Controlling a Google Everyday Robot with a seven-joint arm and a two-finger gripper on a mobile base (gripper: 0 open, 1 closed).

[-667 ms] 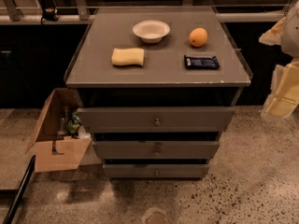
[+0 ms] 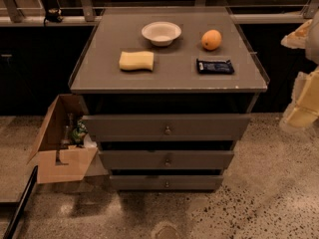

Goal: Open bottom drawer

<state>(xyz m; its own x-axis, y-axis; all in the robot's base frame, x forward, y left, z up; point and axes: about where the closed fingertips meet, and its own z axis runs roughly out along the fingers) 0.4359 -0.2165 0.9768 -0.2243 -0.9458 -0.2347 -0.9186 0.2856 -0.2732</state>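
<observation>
1. The bottom drawer [image 2: 139,183] is the lowest and slimmest of the three grey fronts under the counter [image 2: 169,81], just above the floor. It looks shut, or nearly shut, with its front set a little behind the middle drawer [image 2: 134,159] above it.
2. Its small round knob [image 2: 167,184] sits at the centre of the front, directly below the knobs of the two upper drawers.
3. My claw [image 2: 300,106] is the pale, blurred shape at the right edge, beside the counter's right side and higher than the counter top. It is open, and it touches nothing.
4. So the knob lies well apart from my claw, to the left and clearly lower.
5. The front panel runs left to right, so I judge the pull must come straight toward the near side.
6. I think I must first go down and left until I face the knob. Only then can I grip it.
7. The cardboard box [image 2: 62,156] stands at the left of the drawers, away from my way.
</observation>
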